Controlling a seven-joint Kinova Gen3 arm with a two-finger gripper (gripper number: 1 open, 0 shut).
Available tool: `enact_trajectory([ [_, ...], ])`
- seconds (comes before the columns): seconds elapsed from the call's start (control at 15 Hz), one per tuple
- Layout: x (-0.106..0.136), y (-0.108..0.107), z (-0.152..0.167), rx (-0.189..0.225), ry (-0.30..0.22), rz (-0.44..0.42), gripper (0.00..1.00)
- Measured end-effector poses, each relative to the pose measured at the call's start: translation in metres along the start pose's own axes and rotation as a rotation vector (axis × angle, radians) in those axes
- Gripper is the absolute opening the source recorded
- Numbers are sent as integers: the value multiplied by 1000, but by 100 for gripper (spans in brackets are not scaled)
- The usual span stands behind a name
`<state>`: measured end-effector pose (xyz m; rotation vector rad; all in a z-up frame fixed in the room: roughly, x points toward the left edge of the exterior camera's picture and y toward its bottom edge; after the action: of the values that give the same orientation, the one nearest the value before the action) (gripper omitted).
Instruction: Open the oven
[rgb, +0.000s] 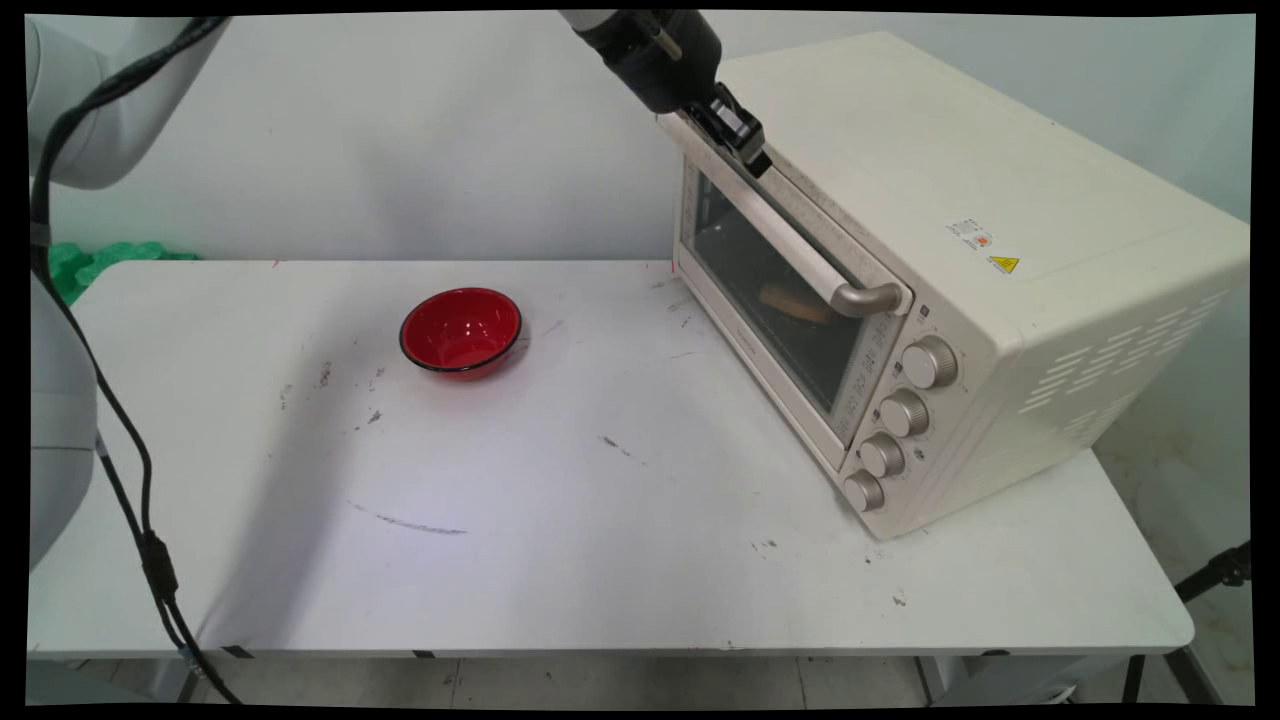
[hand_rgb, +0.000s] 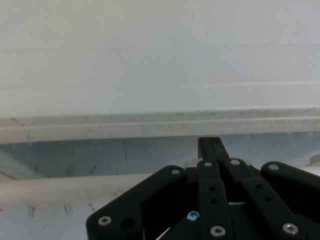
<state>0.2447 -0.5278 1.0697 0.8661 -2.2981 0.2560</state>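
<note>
The black two-finger claw (rgb: 745, 143) is set at the top edge of the door of the cream-coloured box-shaped metal toaster oven (rgb: 1000, 250), at the far end of the cream bar handle (rgb: 800, 262). Its fingers appear closed together; nothing is pinched. Contact is best kept square to the door. The round red bowl (rgb: 461, 331) stands well apart on the white worktop (rgb: 600, 520).

The gripper (hand_rgb: 210, 145) sits at the oven door's (hand_rgb: 100, 157) top edge, above its handle (hand_rgb: 55, 186).
</note>
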Motion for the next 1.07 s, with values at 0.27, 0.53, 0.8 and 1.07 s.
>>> enact_trajectory([
  [0.27,-5,0,5,-2,-8,13,0],
  [0.53,-13,2,10,-7,-16,24,0],
  [0.8,-24,4,12,-9,-28,33,0],
  [1.07,-45,5,9,-7,-39,44,0],
])
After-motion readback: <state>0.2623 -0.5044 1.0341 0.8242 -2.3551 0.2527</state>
